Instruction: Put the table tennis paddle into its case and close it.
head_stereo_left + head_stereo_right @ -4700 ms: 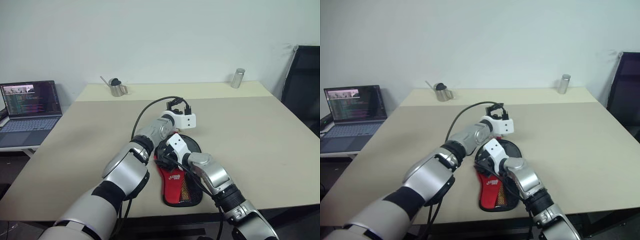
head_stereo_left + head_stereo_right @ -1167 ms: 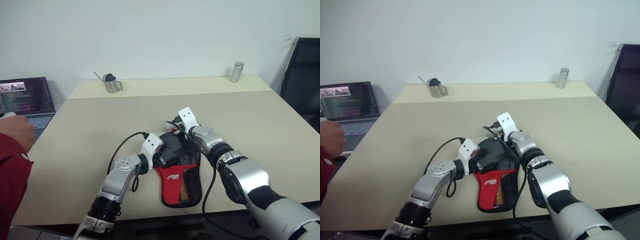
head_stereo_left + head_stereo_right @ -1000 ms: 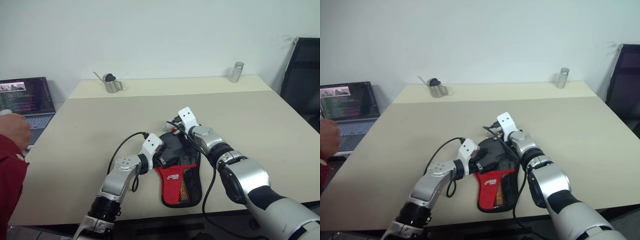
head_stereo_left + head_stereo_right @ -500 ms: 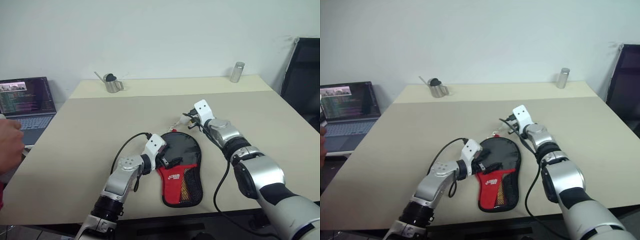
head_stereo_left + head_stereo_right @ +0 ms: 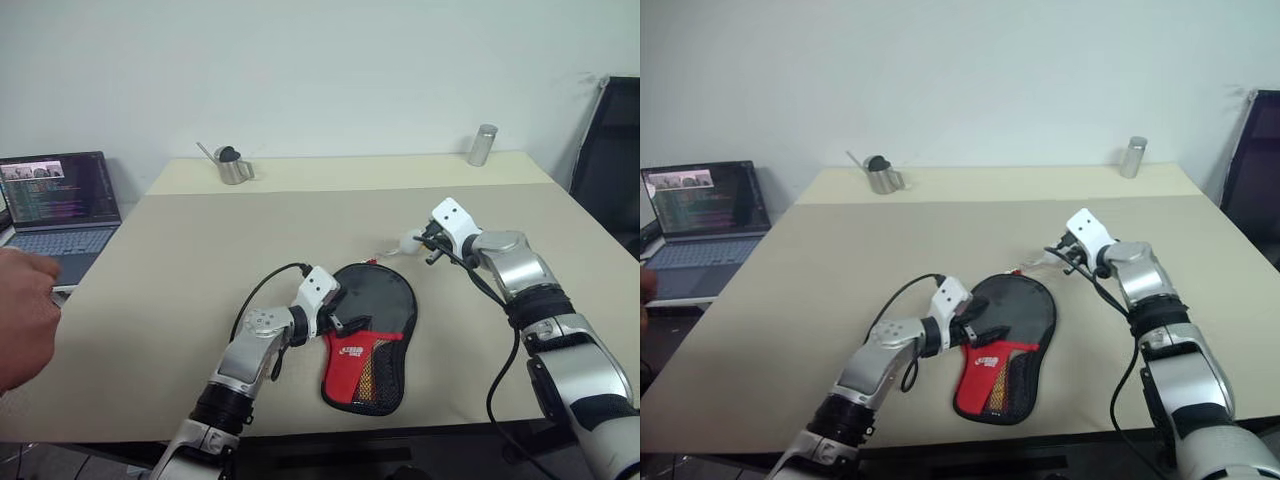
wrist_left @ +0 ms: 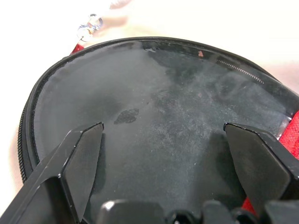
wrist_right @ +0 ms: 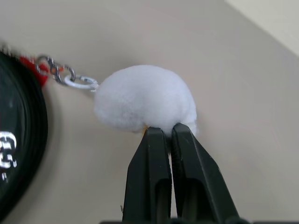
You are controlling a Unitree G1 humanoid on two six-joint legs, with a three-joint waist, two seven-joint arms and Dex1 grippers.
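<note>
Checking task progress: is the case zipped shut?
Not fully: the case lies flat, but the zipper pull is only at the top; far side unclear.

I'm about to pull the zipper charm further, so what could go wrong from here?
The right claw is shut on just the edge of the white fluffy pom-pom, so it may slip off. The open left claw only straddles the black-and-red fabric paddle case, so the case could slide across the beige table.
</note>
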